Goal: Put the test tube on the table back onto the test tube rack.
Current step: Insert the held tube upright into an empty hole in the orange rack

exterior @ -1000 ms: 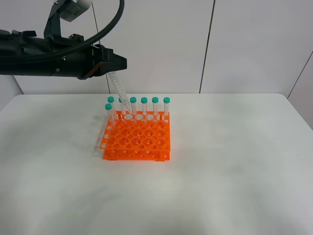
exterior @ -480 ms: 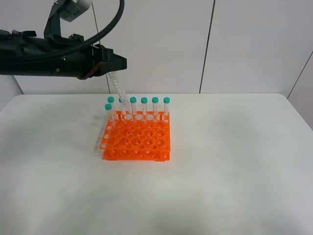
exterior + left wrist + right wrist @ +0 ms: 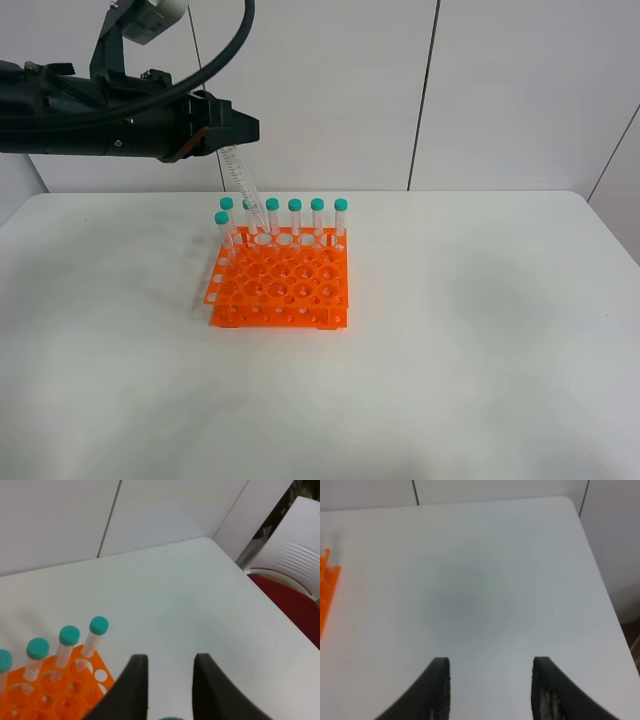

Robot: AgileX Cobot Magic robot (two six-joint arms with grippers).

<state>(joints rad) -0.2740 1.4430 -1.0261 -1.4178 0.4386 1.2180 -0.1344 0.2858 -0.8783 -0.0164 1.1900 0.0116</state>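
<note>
One test tube is gripped by its capped end in the closed left gripper, tilted, its tip in the air, higher than the test tube rack with the other capped tubes. The right gripper is held open, empty, over the table.

My left arm comes in from left, stretched level, high over far left of scene. My left gripper points right, jaws clamped on cap end of test tube, tube hanging tilted below fingers. My right gripper angled downward, jaws spread wide, nothing between them.
</note>
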